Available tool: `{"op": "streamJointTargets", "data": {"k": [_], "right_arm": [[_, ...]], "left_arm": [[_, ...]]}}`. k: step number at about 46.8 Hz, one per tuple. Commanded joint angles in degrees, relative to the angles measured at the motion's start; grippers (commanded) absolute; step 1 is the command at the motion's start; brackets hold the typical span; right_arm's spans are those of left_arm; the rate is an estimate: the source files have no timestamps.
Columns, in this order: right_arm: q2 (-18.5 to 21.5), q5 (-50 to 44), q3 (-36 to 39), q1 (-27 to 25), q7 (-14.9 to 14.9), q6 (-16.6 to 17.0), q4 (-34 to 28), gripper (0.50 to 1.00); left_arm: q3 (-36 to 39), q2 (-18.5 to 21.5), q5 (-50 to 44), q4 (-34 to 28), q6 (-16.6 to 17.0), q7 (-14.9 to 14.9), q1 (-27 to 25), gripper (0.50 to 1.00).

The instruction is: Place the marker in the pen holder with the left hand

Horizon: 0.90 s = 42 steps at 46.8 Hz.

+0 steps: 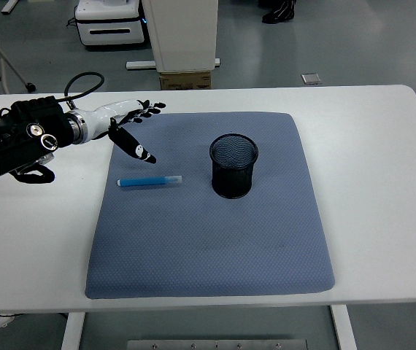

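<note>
A blue marker [149, 181] lies flat on the left part of the blue-grey mat [208, 240], pointing left to right. To its right stands a black mesh pen holder [234, 165], upright, with nothing visible inside. My left hand [133, 127] reaches in from the left, white with black fingertips. Its fingers are spread and hold nothing. The thumb tip hangs just above and behind the marker, apart from it. The right arm does not show.
The mat covers the middle of the white table [383, 160]. Beyond the far edge stand a white cabinet [182, 33], a cardboard box [187, 79] and a white machine [112, 22] on the grey floor.
</note>
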Motion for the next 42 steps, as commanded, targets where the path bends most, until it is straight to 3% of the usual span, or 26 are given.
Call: {"op": "streamJointTargets", "data": {"k": [1,13,22,29,37,42], "right_arm": [[0.0,0.0,0.0,0.0,0.0,0.1,0.0,1.0],[0.0,0.0,0.0,0.0,0.0,0.1,0.0,1.0],[0.0,0.0,0.0,0.0,0.0,0.0,0.0,1.0],[0.0,0.0,0.0,0.0,0.0,0.0,0.0,1.0],[0.0,0.0,0.0,0.0,0.0,0.0,0.0,1.0],[0.0,-0.1,0.0,0.0,0.0,0.0,0.0,1.0]], "left_arm": [[0.0,0.0,0.0,-0.4,-0.1,0.0,-0.7,1.0],[0.2,1.9,-0.1,-2.4,-0.9,0.0,-2.9,1.0],[3.2,1.7,-0.1,-2.2,-5.8,0.0,-4.2,1.0],[3.3,1.5,0.1,-2.2,-5.3,0.0,-4.2,1.0],[3.4,1.3,4.1,-3.1,-1.0,0.1,-3.9,1.0],[3.8,1.3,5.9,-4.3,-0.2,0.1,-3.8,1.0]]}}
